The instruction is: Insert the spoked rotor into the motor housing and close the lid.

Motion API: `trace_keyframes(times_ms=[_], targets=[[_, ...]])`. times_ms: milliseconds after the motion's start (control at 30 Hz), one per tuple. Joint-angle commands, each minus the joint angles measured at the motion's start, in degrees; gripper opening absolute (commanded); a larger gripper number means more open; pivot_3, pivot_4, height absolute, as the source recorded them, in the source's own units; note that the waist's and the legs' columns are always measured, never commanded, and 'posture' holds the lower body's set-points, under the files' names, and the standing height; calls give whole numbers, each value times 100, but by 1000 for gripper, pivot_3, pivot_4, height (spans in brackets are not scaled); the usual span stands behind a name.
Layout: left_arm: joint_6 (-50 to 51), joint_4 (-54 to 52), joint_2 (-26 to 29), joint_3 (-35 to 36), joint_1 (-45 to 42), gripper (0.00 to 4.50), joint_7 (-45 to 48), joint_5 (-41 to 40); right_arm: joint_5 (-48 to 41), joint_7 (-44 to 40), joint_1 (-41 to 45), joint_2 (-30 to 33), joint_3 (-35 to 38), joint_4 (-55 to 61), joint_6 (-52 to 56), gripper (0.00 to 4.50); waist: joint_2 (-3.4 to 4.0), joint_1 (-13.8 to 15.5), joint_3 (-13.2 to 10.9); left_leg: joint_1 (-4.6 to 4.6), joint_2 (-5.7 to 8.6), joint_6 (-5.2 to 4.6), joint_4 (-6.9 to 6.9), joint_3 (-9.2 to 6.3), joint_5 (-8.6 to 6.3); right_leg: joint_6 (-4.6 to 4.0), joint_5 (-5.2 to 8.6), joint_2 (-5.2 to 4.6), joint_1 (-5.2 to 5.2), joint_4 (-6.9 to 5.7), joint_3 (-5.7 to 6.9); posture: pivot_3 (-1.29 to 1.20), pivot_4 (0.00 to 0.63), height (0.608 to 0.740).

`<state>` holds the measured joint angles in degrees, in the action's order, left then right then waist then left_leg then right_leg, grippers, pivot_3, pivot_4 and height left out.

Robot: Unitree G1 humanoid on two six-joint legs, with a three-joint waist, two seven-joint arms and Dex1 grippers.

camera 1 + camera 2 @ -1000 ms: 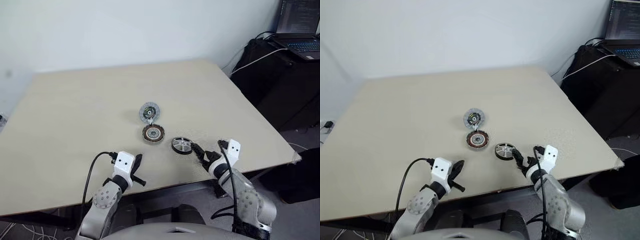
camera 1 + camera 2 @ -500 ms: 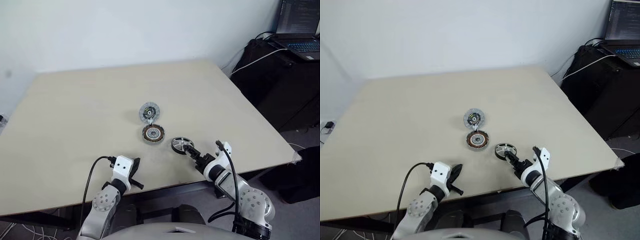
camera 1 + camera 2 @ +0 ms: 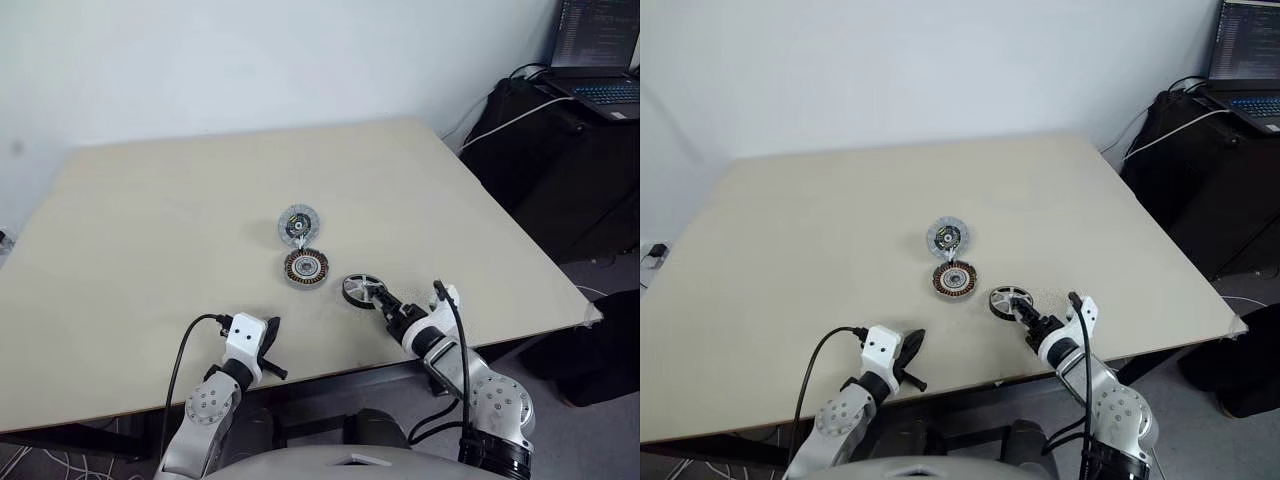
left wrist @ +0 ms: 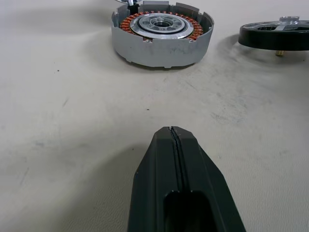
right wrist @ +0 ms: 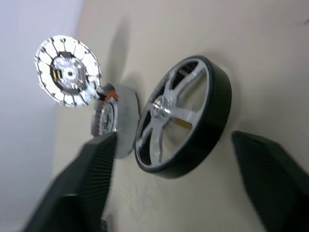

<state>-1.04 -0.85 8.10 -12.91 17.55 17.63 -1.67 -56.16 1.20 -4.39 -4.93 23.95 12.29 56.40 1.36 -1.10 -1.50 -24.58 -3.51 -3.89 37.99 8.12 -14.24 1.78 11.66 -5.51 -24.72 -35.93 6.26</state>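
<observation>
We find the left tool [image 3: 271,343] closed and empty, resting on the worktop [image 3: 150,230]. The housing [image 3: 306,267] lies mid-worktop, the lid [image 3: 298,224] just behind it. The rotor [image 3: 362,290] lies flat to its right, between the right tool's [image 5: 169,169] wide fingers [image 5: 96,169], ungripped.

You see a matt beige bench [image 3: 150,220], faintly scuffed. The spoked rotor [image 5: 182,116] pairs a smooth black rim with shiny metal spokes. The motor housing [image 4: 161,31] shows dull grey metal around coppery windings.
</observation>
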Motion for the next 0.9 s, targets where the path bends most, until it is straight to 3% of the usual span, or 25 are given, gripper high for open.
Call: trace_keyframes(times_ms=[33,267,633,900], targets=[[-192,-399,-10,-24,-59,0,40,-17,-290,7,122,-272,-90,68,-231,2601,0,-1,0,0,0,0,0,0,0,0,0,0,0,0,0,0,0,740],[118,-832,4,-63,-45,0,-16,25,-293,128,77,-193,-286,-1,-355,383,7,-7,7,1,0,0,2,0,0,0,0,1,2,-1,0,0,0,740],[438,-1235,-6,-75,-2,0,-73,32,-854,159,363,-343,-276,26,-800,379,8,-14,10,8,0,0,3,0,0,1,-1,2,8,-2,-1,0,0,740],[592,-1366,-13,-83,-4,0,-98,25,-672,8,970,-329,-790,-527,-1084,379,7,-21,10,7,0,-1,4,0,1,1,-1,7,8,-2,-1,0,0,740]])
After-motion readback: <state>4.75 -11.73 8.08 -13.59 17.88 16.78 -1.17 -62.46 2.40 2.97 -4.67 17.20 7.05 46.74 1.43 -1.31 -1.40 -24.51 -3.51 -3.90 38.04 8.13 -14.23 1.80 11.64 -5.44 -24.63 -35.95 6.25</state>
